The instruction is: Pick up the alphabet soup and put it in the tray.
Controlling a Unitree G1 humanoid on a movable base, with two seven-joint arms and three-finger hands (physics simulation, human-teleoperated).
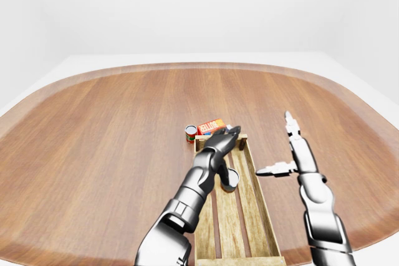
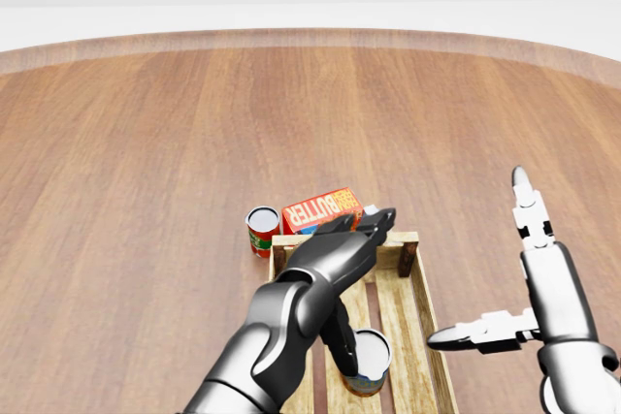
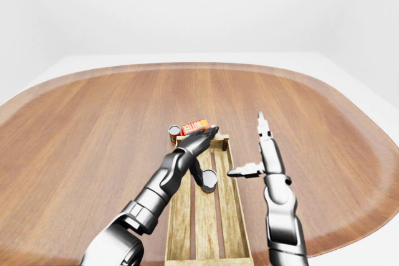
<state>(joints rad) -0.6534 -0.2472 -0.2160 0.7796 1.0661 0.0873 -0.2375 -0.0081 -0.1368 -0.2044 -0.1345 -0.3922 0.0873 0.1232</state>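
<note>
The alphabet soup can (image 2: 370, 362), with a silver lid and a pale label, stands upright inside the wooden tray (image 2: 423, 309) near the bottom of the head view. My left hand (image 2: 355, 238) is open above the tray's top end, fingers stretched toward the butter box. Its thumb hangs down just left of the can, and no finger closes round the can. Right of the tray, my right hand (image 2: 512, 283) hovers open over the table, one finger pointing up and the thumb pointing at the tray.
A red-labelled can (image 2: 262, 231) stands on the table just beyond the tray's top left corner. An orange butter box (image 2: 318, 208) and a small blue-white box (image 2: 376, 221) lie along the tray's top end. The round wooden table (image 1: 93, 129) spreads wide.
</note>
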